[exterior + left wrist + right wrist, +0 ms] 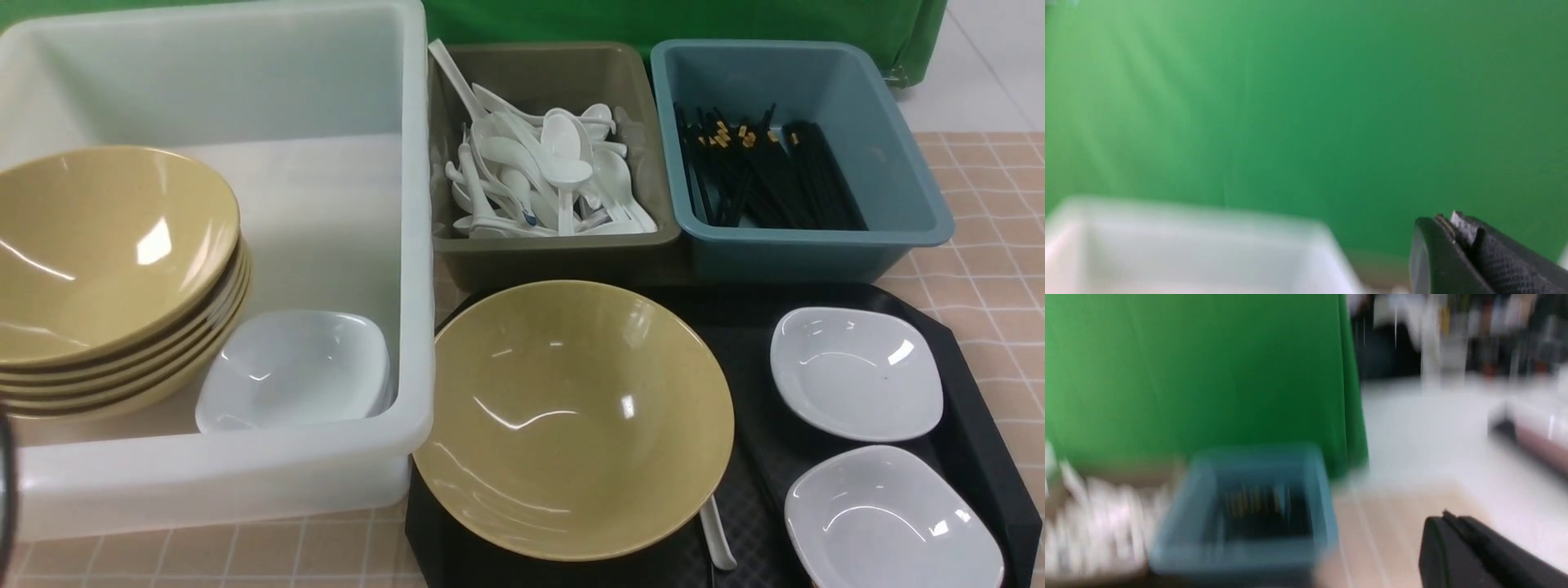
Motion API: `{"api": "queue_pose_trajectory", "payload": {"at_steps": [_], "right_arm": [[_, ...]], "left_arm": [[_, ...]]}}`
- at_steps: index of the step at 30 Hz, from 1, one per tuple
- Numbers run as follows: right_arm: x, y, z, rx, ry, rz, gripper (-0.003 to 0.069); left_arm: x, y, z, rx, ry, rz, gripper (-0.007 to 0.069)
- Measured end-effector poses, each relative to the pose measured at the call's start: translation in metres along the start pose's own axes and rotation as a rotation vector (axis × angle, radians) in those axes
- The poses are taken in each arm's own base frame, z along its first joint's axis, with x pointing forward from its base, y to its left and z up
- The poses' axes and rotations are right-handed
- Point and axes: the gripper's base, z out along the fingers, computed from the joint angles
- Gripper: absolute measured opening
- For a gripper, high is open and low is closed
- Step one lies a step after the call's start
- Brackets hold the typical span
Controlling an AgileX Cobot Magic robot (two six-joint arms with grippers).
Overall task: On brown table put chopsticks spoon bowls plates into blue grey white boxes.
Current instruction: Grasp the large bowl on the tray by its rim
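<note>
A tan bowl [571,416] sits on the black tray, and a white spoon [718,539] pokes out from under it. Two white plates [857,371] [890,518] lie on the tray's right side. The white box [408,245] holds a stack of tan bowls [106,269] and white plates [294,371]. The grey box [563,253] holds spoons [547,171]. The blue box [816,249] holds chopsticks [767,171]. My left gripper [1447,220] and right gripper [1447,517] are shut and empty, held up in the air, and neither shows in the front view.
The black tray [751,327] lies on the brown table [988,245] in front of the grey and blue boxes. A green backdrop [653,20] hangs behind the boxes. Both wrist views are blurred, showing the white box [1188,228] and the blue box [1249,506].
</note>
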Motion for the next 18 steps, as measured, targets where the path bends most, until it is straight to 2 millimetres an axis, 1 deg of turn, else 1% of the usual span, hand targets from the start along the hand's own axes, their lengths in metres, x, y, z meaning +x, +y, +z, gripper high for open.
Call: {"api": "queue_pose_trajectory", "payload": {"at_steps": [1,2,3,5,6,7,8,9,11,13,16,18], "right_arm": [[0.015,0.001,0.009,-0.014,0.178,-0.039,0.0037],[0.017,0.001,0.01,-0.018,0.198,-0.045,0.0037],[0.03,0.005,0.017,-0.073,0.328,-0.096,0.0037],[0.041,0.013,0.021,-0.163,0.413,-0.151,0.0037],[0.047,0.018,0.024,-0.238,0.443,-0.211,0.0037],[0.053,0.022,0.026,-0.281,0.459,-0.242,0.0037],[0.052,0.023,0.026,-0.291,0.457,-0.249,0.0037],[0.061,0.028,0.029,-0.359,0.457,-0.306,0.0037],[0.071,0.031,0.034,-0.394,0.438,-0.337,0.0037],[0.075,0.032,0.036,-0.407,0.412,-0.346,0.0037],[0.076,0.034,0.037,-0.419,0.387,-0.354,0.0037],[0.075,0.035,0.037,-0.424,0.38,-0.342,0.0037]], "left_arm": [[0.012,-0.006,0.016,0.026,0.201,0.012,0.0001],[0.015,-0.007,0.02,0.027,0.248,0.015,0.0001],[0.028,-0.017,0.034,0.079,0.426,0.057,0.0001],[0.039,-0.03,0.047,0.145,0.574,0.093,0.0001],[0.047,-0.042,0.059,0.205,0.667,0.114,0.0001],[0.053,-0.05,0.064,0.247,0.72,0.127,0.0001],[0.054,-0.054,0.065,0.268,0.731,0.138,0.0001],[0.063,-0.072,0.078,0.347,0.797,0.144,0.0001],[0.071,-0.092,0.092,0.414,0.848,0.142,0.0001],[0.081,-0.114,0.103,0.479,0.892,0.158,0.0001],[0.1,-0.143,0.119,0.544,0.966,0.203,0.0003],[0.118,-0.163,0.129,0.581,1.015,0.251,0.0004]]}}
